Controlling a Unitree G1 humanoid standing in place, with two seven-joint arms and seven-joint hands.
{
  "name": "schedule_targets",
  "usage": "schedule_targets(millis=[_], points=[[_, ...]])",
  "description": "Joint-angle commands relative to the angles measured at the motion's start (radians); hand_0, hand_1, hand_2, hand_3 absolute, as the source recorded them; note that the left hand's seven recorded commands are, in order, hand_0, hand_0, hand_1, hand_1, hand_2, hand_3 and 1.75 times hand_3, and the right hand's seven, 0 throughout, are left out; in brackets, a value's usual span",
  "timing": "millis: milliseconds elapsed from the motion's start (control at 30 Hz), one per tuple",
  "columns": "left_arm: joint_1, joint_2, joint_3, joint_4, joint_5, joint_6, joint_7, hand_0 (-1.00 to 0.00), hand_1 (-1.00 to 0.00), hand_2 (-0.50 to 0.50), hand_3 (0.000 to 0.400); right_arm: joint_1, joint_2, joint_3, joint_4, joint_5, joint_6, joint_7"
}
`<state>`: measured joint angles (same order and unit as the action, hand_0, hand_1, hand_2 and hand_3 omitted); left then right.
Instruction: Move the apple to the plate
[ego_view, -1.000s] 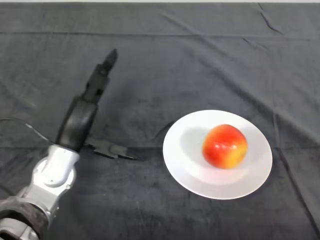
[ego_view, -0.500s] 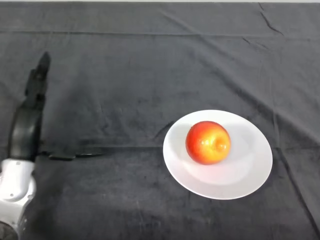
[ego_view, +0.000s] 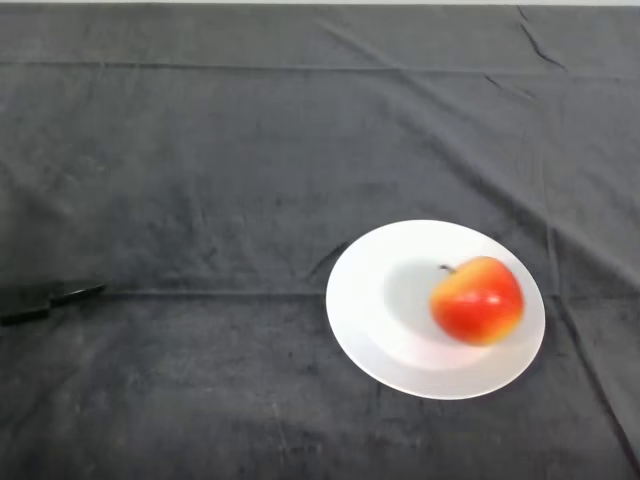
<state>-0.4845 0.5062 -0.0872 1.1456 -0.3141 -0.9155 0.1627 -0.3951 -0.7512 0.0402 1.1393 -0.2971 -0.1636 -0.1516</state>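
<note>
A red and yellow apple (ego_view: 478, 300) lies on the right side of a white plate (ego_view: 375, 325), with its stem pointing up and to the left. The plate sits on the dark cloth at the right of the middle. Only a thin black tip of my left hand (ego_view: 40, 298) shows at the view's left edge, low over the cloth and far to the left of the plate. It holds nothing that I can see. The rest of the hand and the arm are out of view.
The dark cloth (ego_view: 250, 150) covers the whole table, with a few creases and a fold line running across at the height of the hand's tip.
My left arm has drawn back to the left and almost out of view. The apple has rolled on the plate, first to the left, then to the right side.
</note>
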Motion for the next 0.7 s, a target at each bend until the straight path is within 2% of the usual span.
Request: schedule_targets(millis=[33, 700], points=[[0.039, 0.046, 0.038, 0.038, -0.021, 0.021, 0.007, 0.00, 0.00, 0.00, 0.000, 0.042, 0.051, 0.0132, 0.028, 0.0027, 0.005, -0.0066], [0.098, 0.056, 0.274, 0.039, -0.155, 0.174, 0.000, 0.00, 0.00, 0.00, 0.000, 0.043, 0.051, 0.0129, 0.026, 0.0032, 0.006, -0.0063]])
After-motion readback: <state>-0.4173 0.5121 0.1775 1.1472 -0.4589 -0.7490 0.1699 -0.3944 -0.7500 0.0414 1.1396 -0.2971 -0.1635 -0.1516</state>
